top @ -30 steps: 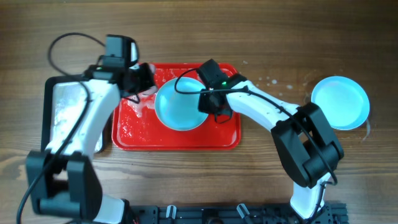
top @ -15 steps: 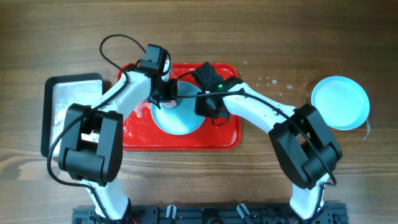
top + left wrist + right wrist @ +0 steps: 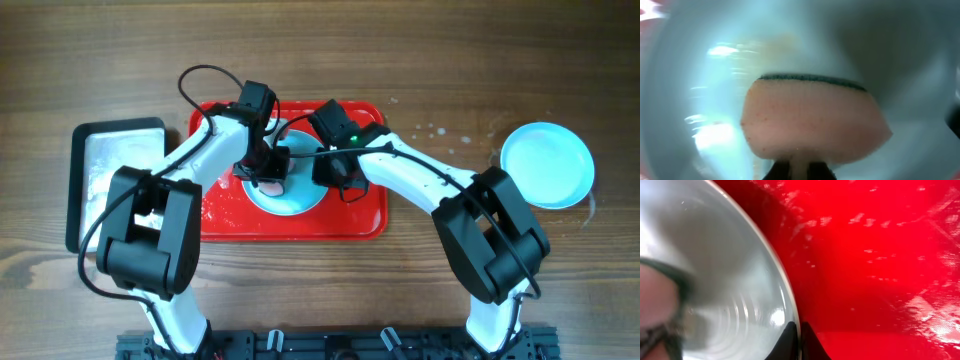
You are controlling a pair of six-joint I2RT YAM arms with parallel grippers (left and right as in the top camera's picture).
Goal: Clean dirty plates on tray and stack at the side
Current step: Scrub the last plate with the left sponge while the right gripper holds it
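Since a second ago the left arm has swung in from the upper-left part of the red tray [image 3: 355, 218] and now sits over the plate [image 3: 300, 195] that lies in the middle of it. The left gripper [image 3: 796, 169] is clenched on a pink sponge [image 3: 812, 122] with a dark green scouring edge, and the sponge's face appears pressed against the plate's pale inner surface. The right gripper [image 3: 797, 341] has barely shifted. Its fingers pinch the plate's rim on the right-hand side, steadying it against the tray floor, where white foam streaks show on the red plastic.

My judgement is that the task is partway through. A second plate [image 3: 546, 165] rests alone on the desk [image 3: 420, 280] at the far right, well apart from the tray, and looks clean, so it seems to be the start of the stack. The plate under the sponge is being scrubbed and has yet to be carried across and set on top of it. Whether another plate lies beneath it I cannot tell. A silvery metal tray [image 3: 112, 165] sits just left of the red one.
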